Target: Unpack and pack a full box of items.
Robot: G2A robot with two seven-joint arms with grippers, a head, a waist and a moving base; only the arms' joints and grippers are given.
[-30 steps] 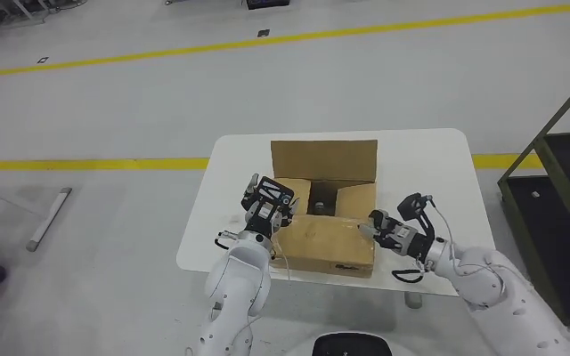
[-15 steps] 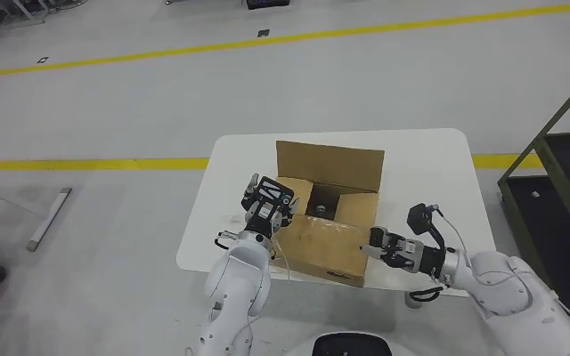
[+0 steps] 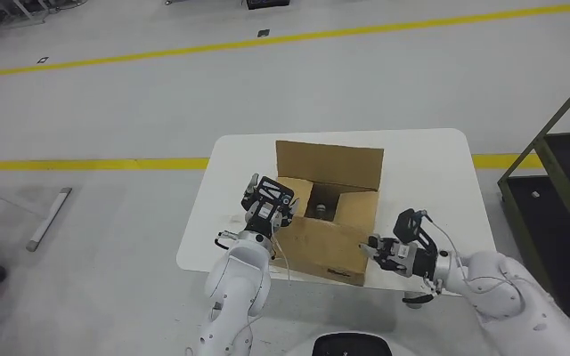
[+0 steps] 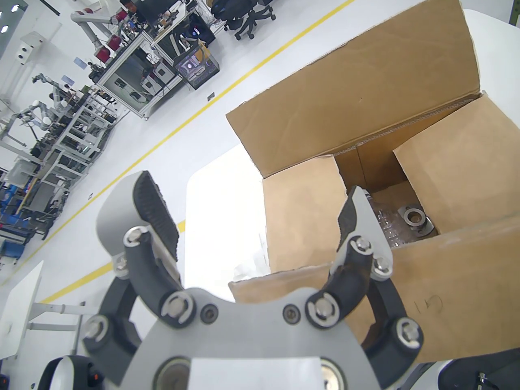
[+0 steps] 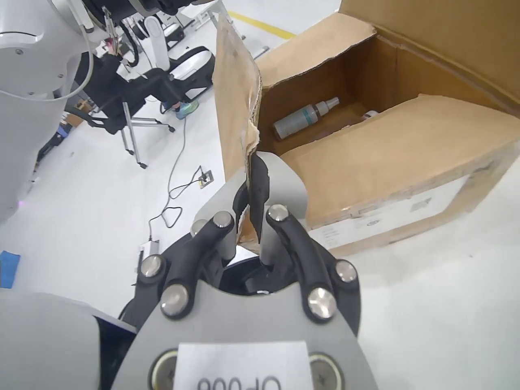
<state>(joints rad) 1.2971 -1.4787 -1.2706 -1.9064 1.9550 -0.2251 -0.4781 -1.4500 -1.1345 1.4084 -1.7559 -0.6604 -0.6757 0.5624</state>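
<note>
A brown cardboard box (image 3: 329, 165) stands in the middle of the white table (image 3: 427, 160) with its flaps up. My right gripper (image 3: 374, 249) is at the box's near right corner, shut on the edge of the near flap (image 5: 233, 95), which is pulled outward. My left gripper (image 3: 267, 200) hangs open beside the box's left flap (image 4: 300, 213), its fingers (image 4: 156, 213) gripping nothing. Inside the box lie a spray bottle (image 5: 304, 117), a metal part (image 4: 414, 219) and some clear plastic wrap.
Bare tabletop lies to the right of the box and behind it. A dark rack (image 3: 534, 191) stands off the table's right side. A pipe (image 3: 49, 218) lies on the floor far to the left.
My right gripper has drawn back toward the table's near edge, swinging the near flap out and open. The box turned slightly. The left arm has stayed put.
</note>
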